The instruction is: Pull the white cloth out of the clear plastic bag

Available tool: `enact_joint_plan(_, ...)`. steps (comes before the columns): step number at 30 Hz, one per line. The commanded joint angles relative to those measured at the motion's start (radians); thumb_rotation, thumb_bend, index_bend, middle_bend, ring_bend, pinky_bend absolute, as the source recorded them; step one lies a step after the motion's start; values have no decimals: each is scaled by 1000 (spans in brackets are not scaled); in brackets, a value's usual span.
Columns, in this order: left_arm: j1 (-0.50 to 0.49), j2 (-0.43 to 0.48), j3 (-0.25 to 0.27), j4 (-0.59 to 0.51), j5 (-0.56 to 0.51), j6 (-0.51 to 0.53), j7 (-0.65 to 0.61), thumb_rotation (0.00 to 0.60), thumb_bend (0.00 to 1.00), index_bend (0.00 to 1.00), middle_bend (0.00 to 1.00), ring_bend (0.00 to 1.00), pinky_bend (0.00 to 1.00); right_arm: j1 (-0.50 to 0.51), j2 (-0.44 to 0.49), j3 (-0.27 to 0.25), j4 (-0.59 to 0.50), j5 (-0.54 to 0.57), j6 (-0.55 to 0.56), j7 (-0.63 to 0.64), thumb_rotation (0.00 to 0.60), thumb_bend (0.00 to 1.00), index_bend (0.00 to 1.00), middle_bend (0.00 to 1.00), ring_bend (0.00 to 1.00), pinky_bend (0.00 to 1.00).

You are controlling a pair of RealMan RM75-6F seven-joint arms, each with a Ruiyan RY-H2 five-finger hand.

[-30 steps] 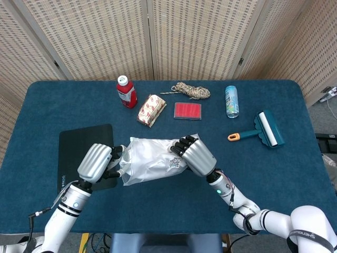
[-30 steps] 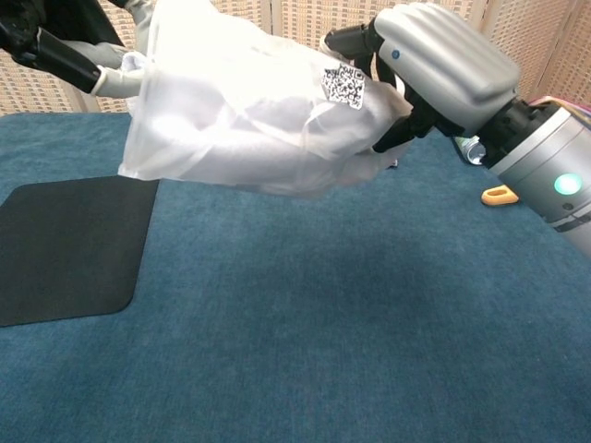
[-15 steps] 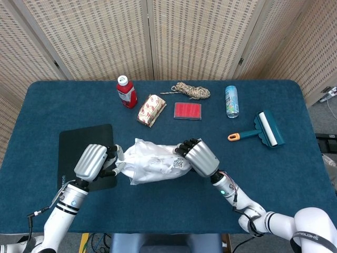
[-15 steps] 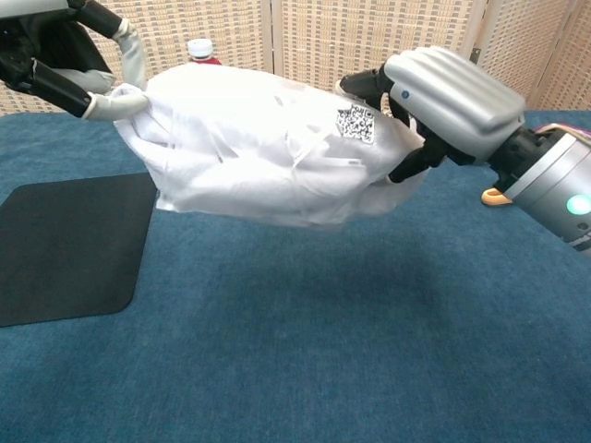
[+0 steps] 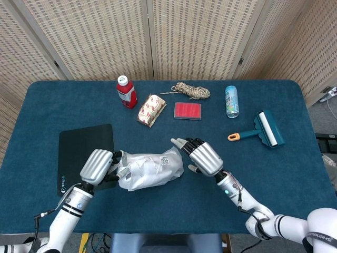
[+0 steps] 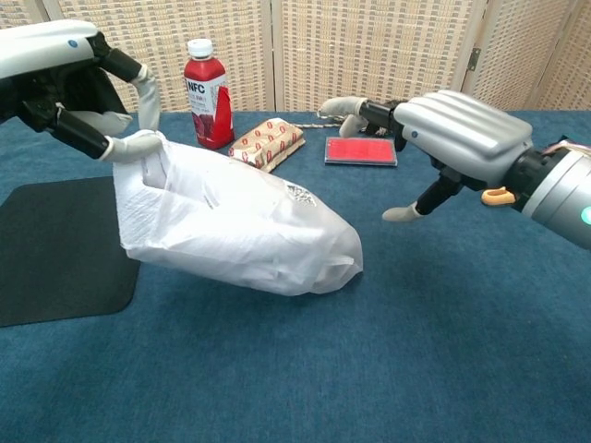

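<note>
Risk: bag (image 6: 235, 231) held only at one rim by left hand (image 5: 98, 166); a pull on the cloth (image 5: 145, 174) would likely drag the whole bag along, since nothing pins its closed end. Thin film could also slip or tear at the pinch

Left hand: fingers closed on the bag's mouth edge, lifting it off the table (image 5: 295, 174)

Right hand (image 6: 459, 138): fingers spread wide, holding nothing, just beside the bag's closed end, not touching

Cloth: inside the bag, which sags on the table between the hands, beside the black mat (image 5: 79, 145)
</note>
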Motion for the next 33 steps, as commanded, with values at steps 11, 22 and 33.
enact_joint_plan(11, 8, -22, 19, 22, -1, -6, 10, 600, 441, 742, 1000, 1000, 1000, 7, 55, 47, -124, 185, -182, -223, 600, 0, 346, 904, 890, 929)
enact_joint_plan(22, 16, -21, 24, 28, 7, -9, -2, 600, 441, 741, 1000, 1000, 1000, 71, -5, 95, -122, 372, -337, -348, 600, 53, 392, 1000, 1000, 1000)
enact_joint_plan(33, 22, -25, 27, 37, 11, -13, -12, 600, 441, 741, 1000, 1000, 1000, 128, -81, 120, -53, 432, -384, -365, 600, 211, 429, 1000, 1000, 1000)
